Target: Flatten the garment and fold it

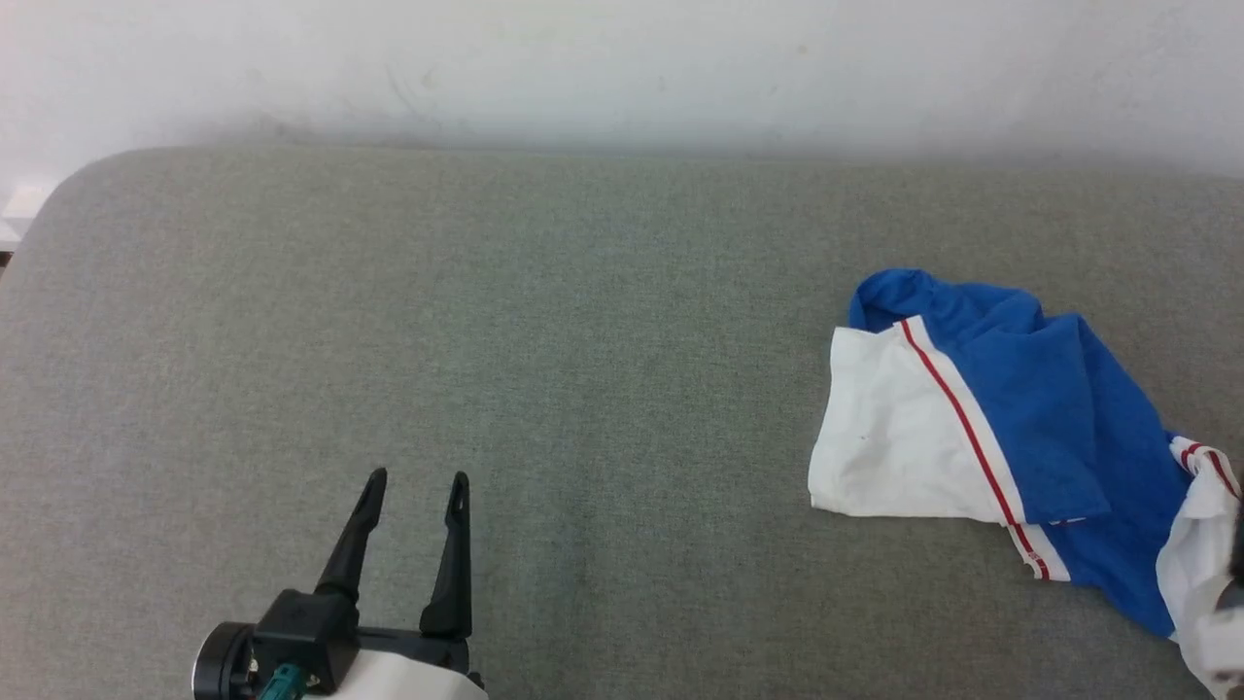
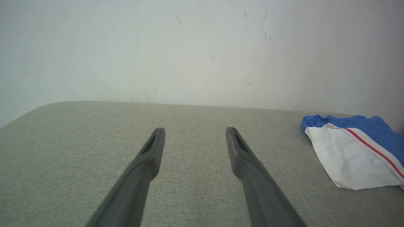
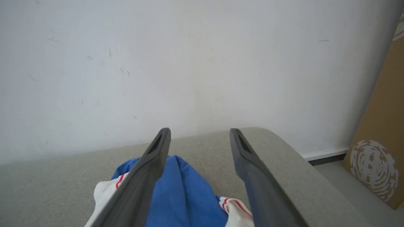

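In the head view, the crumpled bright blue jersey T-shirt with white sleeves and red-striped trim (image 1: 1030, 418) lies bunched at the right of the frame on a grey-green woven upholstered surface (image 1: 583, 340). One white sleeve is spread toward the middle, and the blue body is folded over itself and runs to the lower right edge. At the lower left, well apart from the cloth, the left gripper (image 1: 418, 476) has its dark fingers parted and holds nothing. The left wrist view looks low between those fingers to a scuffed white wall (image 2: 202, 47), with the shirt at the right edge, white sleeve nearest. The right wrist view has the right gripper (image 3: 199, 130) spread wide, with nothing pinched, above the blue cloth at the bottom middle (whether a finger touches it I cannot tell). It adds the surface's rounded end and a brown cardboard panel (image 3: 382, 126) at the far right, while the head view gives more of the shirt's outline. The shirt looks light and limp, likely to drape and drag when lifted. A sleeve hem or shoulder seam seems the best place to pinch.
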{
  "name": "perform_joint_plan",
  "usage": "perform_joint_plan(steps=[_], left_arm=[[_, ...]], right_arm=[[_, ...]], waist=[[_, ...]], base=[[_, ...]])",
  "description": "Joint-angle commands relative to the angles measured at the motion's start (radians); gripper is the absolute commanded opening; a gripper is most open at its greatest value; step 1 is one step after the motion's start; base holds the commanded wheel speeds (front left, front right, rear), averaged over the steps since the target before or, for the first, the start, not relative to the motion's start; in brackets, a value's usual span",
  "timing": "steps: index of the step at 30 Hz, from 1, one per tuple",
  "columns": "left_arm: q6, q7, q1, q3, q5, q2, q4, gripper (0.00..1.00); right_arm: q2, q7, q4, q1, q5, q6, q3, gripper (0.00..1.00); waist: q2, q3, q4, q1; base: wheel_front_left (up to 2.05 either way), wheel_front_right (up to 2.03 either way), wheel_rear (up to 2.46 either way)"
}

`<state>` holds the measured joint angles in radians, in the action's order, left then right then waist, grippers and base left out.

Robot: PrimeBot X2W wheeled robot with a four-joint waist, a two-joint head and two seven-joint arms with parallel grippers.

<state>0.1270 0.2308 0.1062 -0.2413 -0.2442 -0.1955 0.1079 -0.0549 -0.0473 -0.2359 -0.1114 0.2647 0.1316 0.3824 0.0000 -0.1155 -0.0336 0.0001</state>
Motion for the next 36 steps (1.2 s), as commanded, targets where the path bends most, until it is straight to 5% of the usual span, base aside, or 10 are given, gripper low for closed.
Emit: perform_joint_plan(steps=[1,9,18,23,36], left_arm=[[0.008,0.008,0.011,0.000,0.007,0.000,0.003,1.00],[-0.007,-0.018,-0.062,-0.057,0.046,0.005,0.003,1.00],[-0.155,-0.278,-0.357,-0.266,0.068,0.084,-0.076,1.00],[-0.194,-0.401,-0.484,-0.372,0.048,0.130,-0.188,1.00],[-0.115,-0.444,-0.669,-0.546,-0.043,0.145,-0.416,1.00]], right_arm=[[0.004,-0.008,0.005,-0.014,0.008,-0.001,-0.006,1.00],[0.004,-0.068,0.038,-0.048,0.034,-0.001,-0.057,1.00],[0.005,-0.050,-0.003,0.009,0.014,-0.001,-0.001,1.00],[0.005,-0.040,-0.016,0.038,0.011,-0.001,0.003,1.00],[0.005,-0.039,-0.005,0.084,0.022,-0.001,-0.027,1.00]], waist=[[0.0000,-0.005,0.006,-0.0001],[0.0000,-0.041,0.032,-0.0001],[0.0000,-0.082,0.027,-0.0001],[0.0000,-0.117,0.037,-0.0001],[0.0000,-0.254,0.109,-0.0001]], base=[[0.00,0.00,0.00],[0.00,0.00,0.00],[0.00,0.00,0.00],[0.00,0.00,0.00],[0.00,0.00,0.00]])
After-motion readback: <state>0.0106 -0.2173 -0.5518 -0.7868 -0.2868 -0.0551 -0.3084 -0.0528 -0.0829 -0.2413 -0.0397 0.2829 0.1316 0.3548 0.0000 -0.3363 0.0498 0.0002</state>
